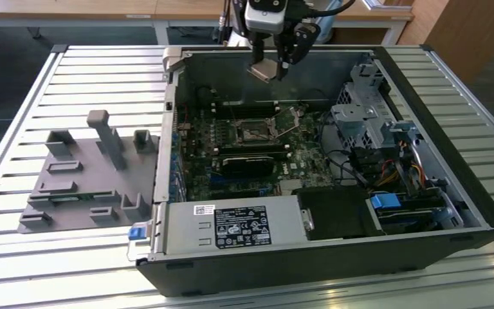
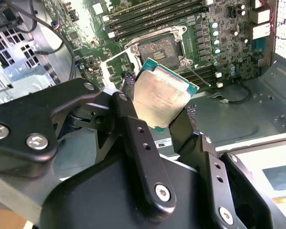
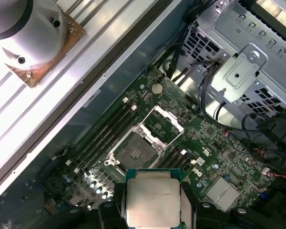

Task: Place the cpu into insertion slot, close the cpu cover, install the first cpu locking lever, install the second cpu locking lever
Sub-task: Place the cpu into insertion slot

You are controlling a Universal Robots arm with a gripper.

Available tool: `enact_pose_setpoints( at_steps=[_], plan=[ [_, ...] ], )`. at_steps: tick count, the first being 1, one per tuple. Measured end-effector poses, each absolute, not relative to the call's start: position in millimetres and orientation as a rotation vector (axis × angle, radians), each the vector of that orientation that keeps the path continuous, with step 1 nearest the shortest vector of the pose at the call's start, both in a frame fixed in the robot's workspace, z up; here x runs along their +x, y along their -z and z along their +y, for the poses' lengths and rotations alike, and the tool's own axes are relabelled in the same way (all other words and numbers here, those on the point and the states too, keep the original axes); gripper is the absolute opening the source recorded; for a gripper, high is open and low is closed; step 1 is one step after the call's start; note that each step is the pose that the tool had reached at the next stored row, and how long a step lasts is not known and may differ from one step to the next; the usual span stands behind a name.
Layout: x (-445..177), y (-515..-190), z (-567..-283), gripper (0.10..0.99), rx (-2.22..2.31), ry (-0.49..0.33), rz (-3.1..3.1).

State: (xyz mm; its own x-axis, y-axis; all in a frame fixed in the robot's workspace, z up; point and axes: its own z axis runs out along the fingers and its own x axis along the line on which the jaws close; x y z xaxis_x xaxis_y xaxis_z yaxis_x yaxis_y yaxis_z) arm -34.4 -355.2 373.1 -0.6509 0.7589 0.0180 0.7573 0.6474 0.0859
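A: Pose?
B: The gripper (image 1: 270, 64) is held pointing down over the computer case (image 1: 316, 267), clenched on the cpu (image 2: 163, 95).
A: Target?
B: The insertion slot (image 3: 133, 153) lies bare beneath, well apart; cpu cover (image 3: 163, 125) swung open.

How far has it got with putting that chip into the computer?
Early on. Done: the cpu has been picked up. In hand: the gripper is shut on it, holding it above the open case. Left: the insertion slot is empty and the cpu cover stands flipped open beside it, so seating, closing and locking are not yet done.
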Motion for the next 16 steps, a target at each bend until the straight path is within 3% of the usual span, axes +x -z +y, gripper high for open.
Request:
enact_pose_setpoints(
  at_steps=[16],
  plan=[
    [-34.4, -367.0, -354.3, 0.541, 1.509, -0.118, 2.728]
  ],
)
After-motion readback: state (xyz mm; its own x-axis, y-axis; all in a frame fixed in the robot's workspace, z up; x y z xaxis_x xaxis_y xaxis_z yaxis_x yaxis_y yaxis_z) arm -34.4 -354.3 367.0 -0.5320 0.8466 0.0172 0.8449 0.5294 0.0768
